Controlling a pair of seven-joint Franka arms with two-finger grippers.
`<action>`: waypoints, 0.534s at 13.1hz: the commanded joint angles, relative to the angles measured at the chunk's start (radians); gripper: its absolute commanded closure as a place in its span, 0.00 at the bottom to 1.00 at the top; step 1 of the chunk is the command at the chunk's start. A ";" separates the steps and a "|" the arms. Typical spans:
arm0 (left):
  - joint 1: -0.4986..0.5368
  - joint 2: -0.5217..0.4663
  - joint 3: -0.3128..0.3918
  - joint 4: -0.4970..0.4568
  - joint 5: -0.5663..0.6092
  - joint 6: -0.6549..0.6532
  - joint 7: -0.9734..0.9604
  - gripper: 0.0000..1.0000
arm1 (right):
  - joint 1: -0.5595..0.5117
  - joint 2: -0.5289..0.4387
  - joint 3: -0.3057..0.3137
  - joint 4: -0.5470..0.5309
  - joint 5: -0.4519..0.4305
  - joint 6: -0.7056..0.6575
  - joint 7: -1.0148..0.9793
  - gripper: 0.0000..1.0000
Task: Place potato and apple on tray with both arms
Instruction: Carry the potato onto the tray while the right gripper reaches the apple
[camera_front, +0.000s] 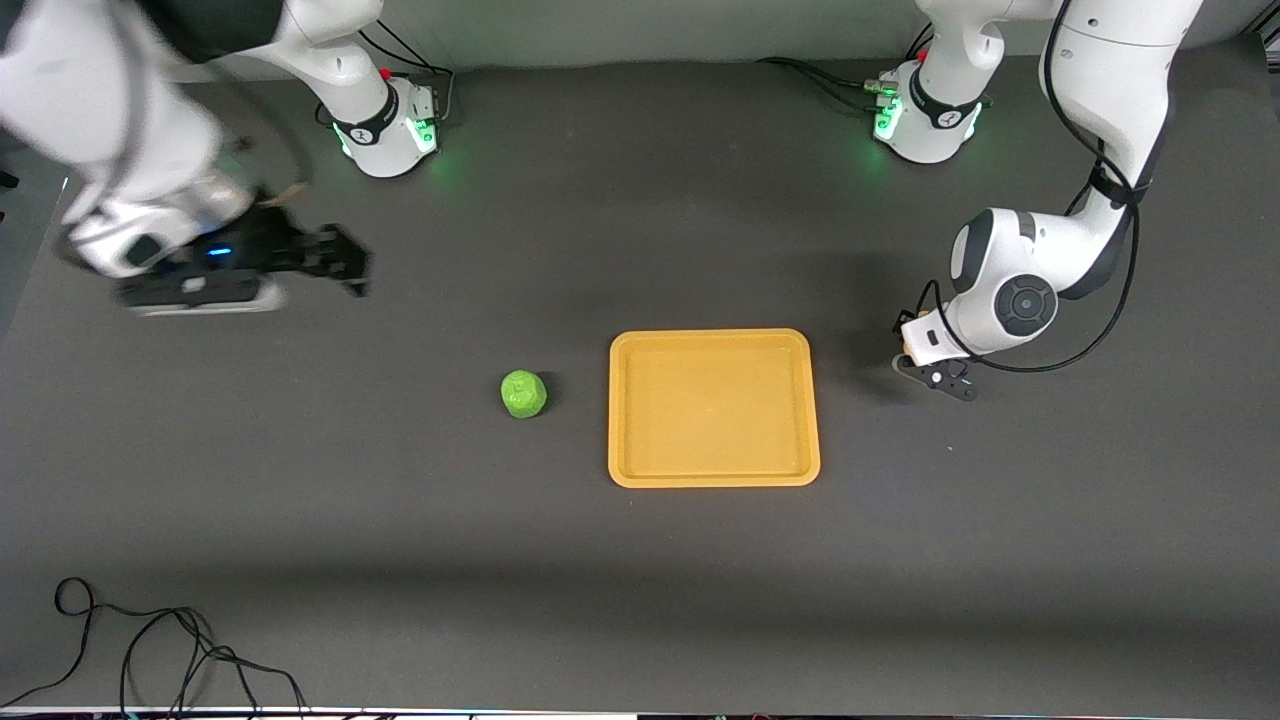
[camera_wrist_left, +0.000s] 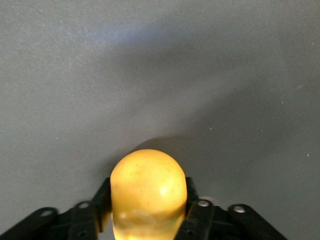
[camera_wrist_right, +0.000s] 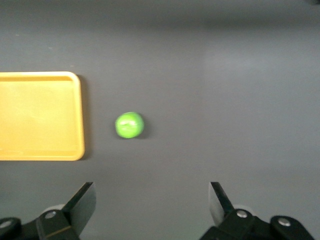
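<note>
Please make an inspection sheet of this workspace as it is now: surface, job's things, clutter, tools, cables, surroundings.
Surface: dark table.
Job's things: tray without contents; apple on the table beside it, toward the right arm's end; potato in the left tool.
Clutter: nothing seen.
Tools: left tool shut on the potato, low beside the tray; right tool open, above the table.
Cables: loose black cable at the table's nearest edge.
Surroundings: green-lit bases.

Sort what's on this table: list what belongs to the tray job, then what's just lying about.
Belongs to the job:
- potato, gripped in the left hand beside the tray, toward the left arm's end
- apple, on the table beside the tray
- tray, nothing on it yet
- right hand, open, above the table

Lying about:
- loose black cable at the table's near edge
</note>
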 joint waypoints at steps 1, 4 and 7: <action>-0.045 -0.013 -0.017 0.061 -0.024 -0.069 -0.180 0.99 | 0.101 0.034 -0.013 0.004 0.007 0.038 0.101 0.00; -0.120 -0.007 -0.040 0.257 -0.059 -0.249 -0.359 1.00 | 0.110 0.083 -0.013 -0.003 0.007 0.081 0.101 0.00; -0.203 0.025 -0.071 0.374 -0.176 -0.259 -0.477 0.99 | 0.130 0.141 -0.015 -0.073 0.004 0.205 0.104 0.00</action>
